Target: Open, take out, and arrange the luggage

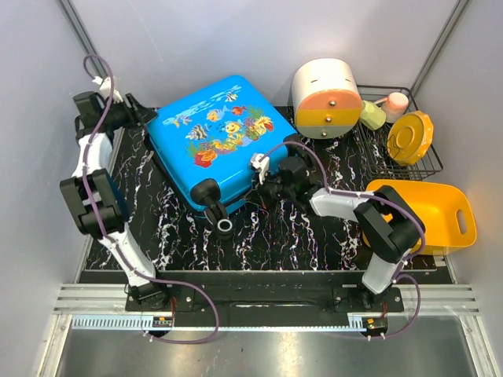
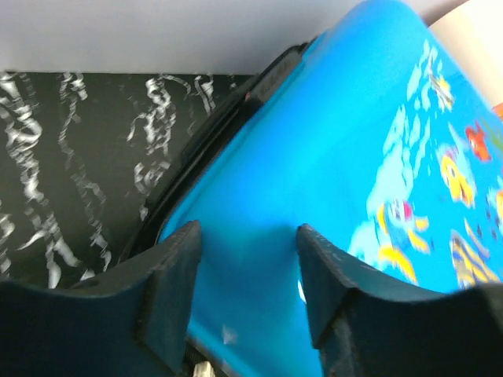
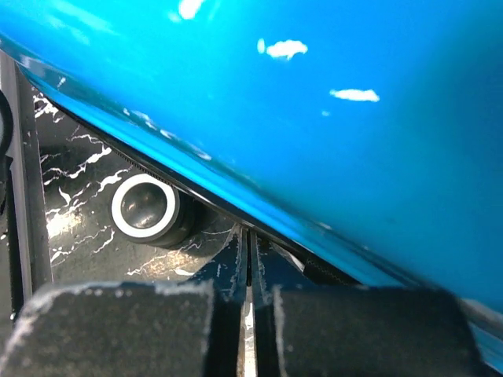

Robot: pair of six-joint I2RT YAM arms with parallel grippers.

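The luggage (image 1: 212,133) is a bright-blue hard-shell suitcase with a fish print. It lies flat and closed on the black marbled table (image 1: 314,236). My left gripper (image 1: 146,114) is at its far left corner. In the left wrist view the left gripper (image 2: 247,236) is open, with the jaws standing over the blue shell (image 2: 330,196). My right gripper (image 1: 266,185) is at the near right edge. In the right wrist view the right gripper (image 3: 250,236) is shut at the zip seam under the shell (image 3: 314,102). A thin pale sliver, seemingly the zipper pull, shows between the pads. A black wheel (image 3: 144,206) sits beside it.
A white-and-orange round drawer box (image 1: 326,98) stands behind the suitcase on the right. A black wire basket (image 1: 431,169) holds a yellow lid (image 1: 410,137), a pink bottle (image 1: 395,104) and a green item (image 1: 371,116). A yellow basin (image 1: 440,212) sits at the right, by my right arm.
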